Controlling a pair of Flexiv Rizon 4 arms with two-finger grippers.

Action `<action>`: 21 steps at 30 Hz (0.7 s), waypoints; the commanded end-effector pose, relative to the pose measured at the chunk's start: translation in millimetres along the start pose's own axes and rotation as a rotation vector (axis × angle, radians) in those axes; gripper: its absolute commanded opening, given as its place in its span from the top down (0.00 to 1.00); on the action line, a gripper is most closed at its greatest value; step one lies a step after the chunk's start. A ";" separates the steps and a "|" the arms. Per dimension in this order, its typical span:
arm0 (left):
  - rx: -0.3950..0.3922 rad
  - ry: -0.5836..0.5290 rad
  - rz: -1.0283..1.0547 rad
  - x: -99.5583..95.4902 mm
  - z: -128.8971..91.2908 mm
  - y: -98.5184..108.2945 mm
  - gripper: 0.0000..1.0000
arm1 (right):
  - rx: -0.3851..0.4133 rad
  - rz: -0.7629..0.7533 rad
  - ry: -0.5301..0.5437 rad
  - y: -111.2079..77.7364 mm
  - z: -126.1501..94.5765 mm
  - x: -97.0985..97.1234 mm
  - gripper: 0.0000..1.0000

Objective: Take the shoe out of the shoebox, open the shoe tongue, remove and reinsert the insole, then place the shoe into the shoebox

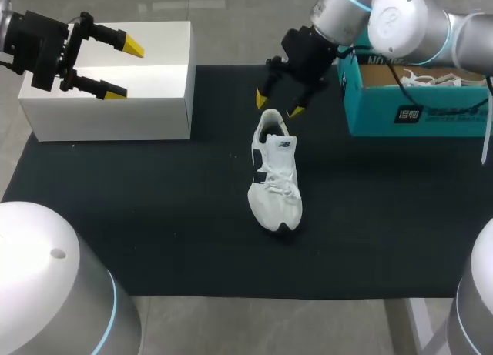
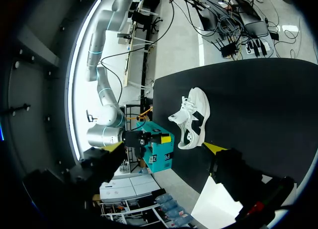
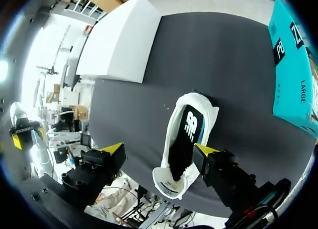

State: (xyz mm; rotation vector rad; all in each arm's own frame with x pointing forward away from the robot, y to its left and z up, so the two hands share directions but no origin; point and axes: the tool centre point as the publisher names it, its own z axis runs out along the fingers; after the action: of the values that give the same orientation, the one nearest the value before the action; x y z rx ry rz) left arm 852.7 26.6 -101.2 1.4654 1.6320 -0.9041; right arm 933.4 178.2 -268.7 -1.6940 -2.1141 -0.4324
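Right gripper (image 1: 278, 106), fingers spread, is hovering over the white lace-up sneaker's (image 1: 275, 178) heel; it should be pinching the tongue squarely.

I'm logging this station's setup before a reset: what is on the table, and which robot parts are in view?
sneaker: one, white with black accents, on its sole mid-mat, outside the shoebox
shoebox: one, teal, open, far right of the mat
white box: one, white, far left of the mat
mat: one, black, covering the table
left tool: one, black with yellow tips, open, over the white box
right tool: one, black with yellow tips, open, above the sneaker's heel
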 end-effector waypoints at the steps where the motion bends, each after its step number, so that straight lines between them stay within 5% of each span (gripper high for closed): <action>1: 0.002 0.004 0.001 -0.5 0.1 1.4 0.00 | 0.045 0.187 -0.343 3.2 -3.0 -0.3 1.00; 3: 0.002 0.004 0.001 -0.5 0.1 1.4 0.00 | 0.179 0.296 -0.566 0.7 1.5 -0.3 1.00; 20: 0.002 0.004 0.001 -0.5 0.1 1.4 0.00 | 0.179 0.296 -0.566 0.7 1.5 -0.3 1.00; 21: 0.002 0.004 0.001 -0.5 0.1 1.4 0.00 | 0.103 0.234 -0.562 0.5 3.8 -3.0 1.00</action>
State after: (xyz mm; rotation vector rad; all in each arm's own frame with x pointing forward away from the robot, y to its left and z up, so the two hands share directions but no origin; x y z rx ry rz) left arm 852.7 26.6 -101.2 1.4656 1.6318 -0.9041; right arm 931.4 174.0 -272.0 -2.1110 -2.0448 0.1894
